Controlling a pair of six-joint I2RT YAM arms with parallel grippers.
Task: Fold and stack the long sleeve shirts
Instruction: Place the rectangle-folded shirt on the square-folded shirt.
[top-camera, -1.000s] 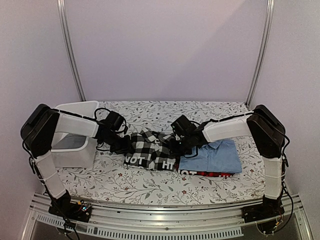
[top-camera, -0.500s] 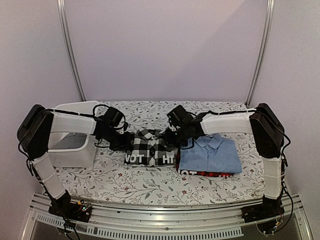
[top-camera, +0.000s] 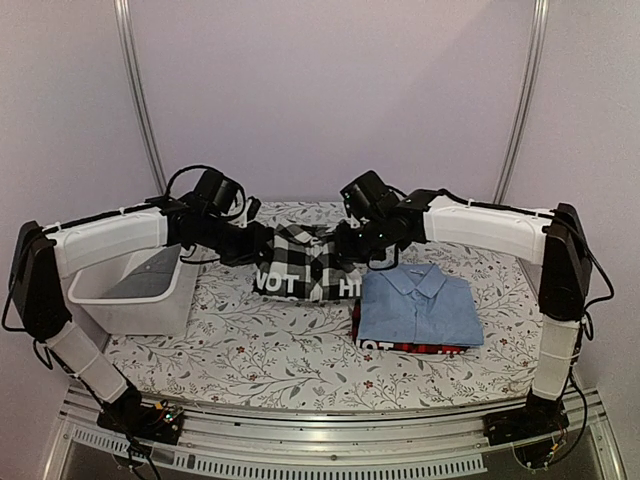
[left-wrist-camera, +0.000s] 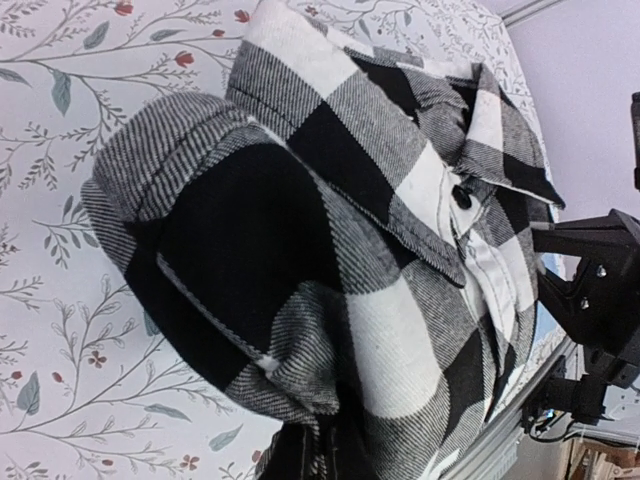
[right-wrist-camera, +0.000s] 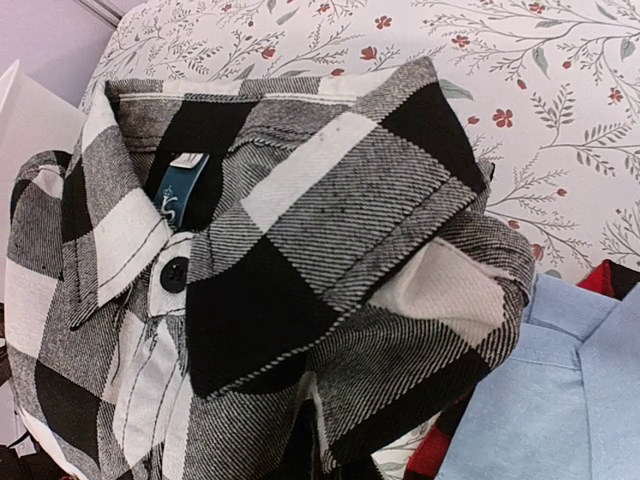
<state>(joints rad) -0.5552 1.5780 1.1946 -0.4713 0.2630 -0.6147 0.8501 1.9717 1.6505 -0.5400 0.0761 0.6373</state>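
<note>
The folded black-and-white checked shirt (top-camera: 300, 263) hangs between my two grippers above the table, its white-lettered black band along the lower edge. My left gripper (top-camera: 256, 246) is shut on the shirt's left edge and my right gripper (top-camera: 346, 246) is shut on its right edge. In both wrist views the checked cloth (left-wrist-camera: 330, 250) (right-wrist-camera: 280, 270) covers much of the picture. The light blue collared shirt (top-camera: 420, 306) lies folded at the right on top of the red-and-black shirt (top-camera: 400, 347). The blue shirt (right-wrist-camera: 560, 400) lies just to the right of the held one.
A white plastic tub (top-camera: 130, 290) stands at the table's left, under my left arm. The table wears a floral cloth (top-camera: 270, 350). Two metal posts (top-camera: 140, 100) rise at the back corners.
Both arms have stretched toward the back and raised the checked shirt off the table. The left gripper closed on its edge early in that second.
</note>
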